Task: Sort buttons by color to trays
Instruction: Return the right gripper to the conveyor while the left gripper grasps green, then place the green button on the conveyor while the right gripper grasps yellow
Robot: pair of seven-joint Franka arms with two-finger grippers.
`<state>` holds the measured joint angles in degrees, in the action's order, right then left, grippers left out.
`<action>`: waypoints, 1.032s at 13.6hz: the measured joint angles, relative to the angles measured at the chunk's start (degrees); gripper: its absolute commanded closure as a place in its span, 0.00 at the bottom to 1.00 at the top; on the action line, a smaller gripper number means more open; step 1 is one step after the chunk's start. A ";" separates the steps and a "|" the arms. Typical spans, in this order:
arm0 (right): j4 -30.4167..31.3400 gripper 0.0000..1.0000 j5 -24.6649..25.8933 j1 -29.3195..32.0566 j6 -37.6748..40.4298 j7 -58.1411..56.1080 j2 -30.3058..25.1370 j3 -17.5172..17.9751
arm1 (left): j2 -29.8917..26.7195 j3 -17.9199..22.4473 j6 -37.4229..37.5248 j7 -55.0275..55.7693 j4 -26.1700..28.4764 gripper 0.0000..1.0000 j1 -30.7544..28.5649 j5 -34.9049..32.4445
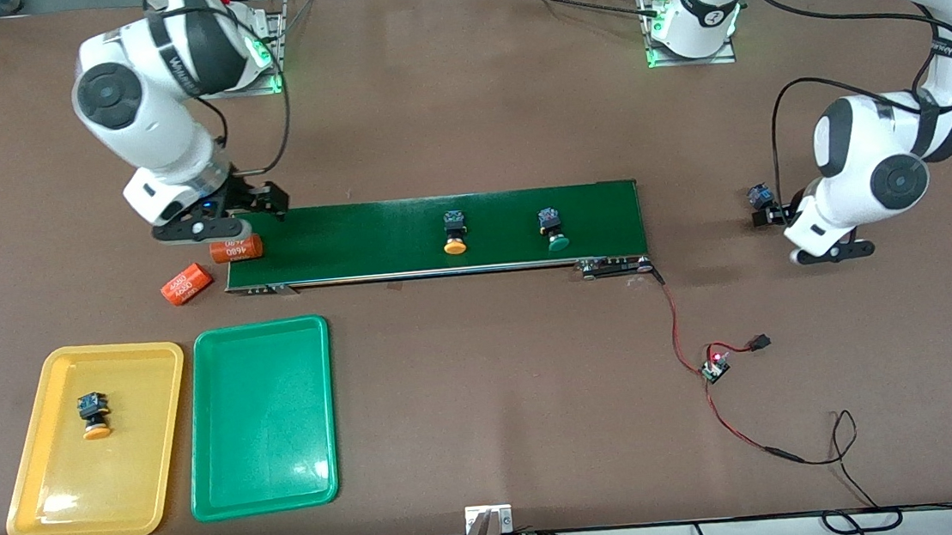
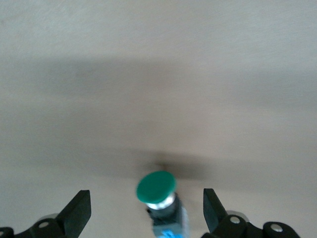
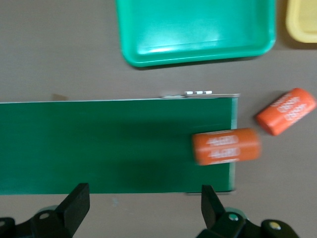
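- The yellow tray (image 1: 154, 433) and the green tray (image 1: 226, 462) lie side by side at the right arm's end of the bench (image 1: 491, 438), near the front camera, a narrow strip of bench between their long edges.
- One yellow-capped button (image 1: 94, 415) lies in the yellow tray, apart from all four walls; the green tray holds nothing.
- The dark-green conveyor belt (image 1: 370, 238) runs across the middle of the bench, farther from the front camera than the trays.
- On the belt lie a second yellow-capped button (image 1: 455, 232) and a green-capped button (image 1: 554, 229), apart from each other, their caps toward the belt's nearer edge.
- An orange cylinder (image 1: 236, 250) printed "4680" straddles the belt's end edge at the right arm's side; a second orange cylinder (image 1: 186, 284) lies on the bench just off that end.
- The right gripper (image 1: 199, 229) hangs high over that belt end, just beside the first cylinder, jaws wide apart and holding nothing.
- The left gripper (image 1: 832, 253) is low over bare bench past the belt's other end, jaws wide apart with another green-capped button (image 2: 158, 191) between them; contact with its sides does not show.
- A red-and-black wire with a small circuit board (image 1: 716, 367) trails from the belt's corner over the bench toward the front camera.
- Bare bench stretches between the trays and that wire.
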<state>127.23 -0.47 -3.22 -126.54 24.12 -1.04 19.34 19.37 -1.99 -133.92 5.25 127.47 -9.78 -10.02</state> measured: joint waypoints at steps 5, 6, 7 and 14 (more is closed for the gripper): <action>1.05 0.00 -0.01 -7.84 -6.82 10.05 4.33 1.47 | -0.30 1.06 -2.22 0.12 3.22 0.00 0.00 8.66; 1.02 0.00 -0.01 -8.44 -8.47 11.56 5.30 1.46 | -0.30 1.06 -2.53 0.15 3.86 0.00 0.00 9.39; 0.88 0.00 0.02 -8.99 -9.78 12.35 6.28 1.46 | -0.30 1.06 -3.59 0.16 4.73 0.09 0.00 9.70; -3.22 0.00 1.20 -10.71 -10.75 12.32 12.24 1.45 | -0.46 1.11 -8.37 0.20 8.73 0.97 0.27 10.01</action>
<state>124.02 0.73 -13.93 -137.29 36.44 11.21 20.80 18.91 -0.88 -142.29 5.45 136.19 -9.51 -0.01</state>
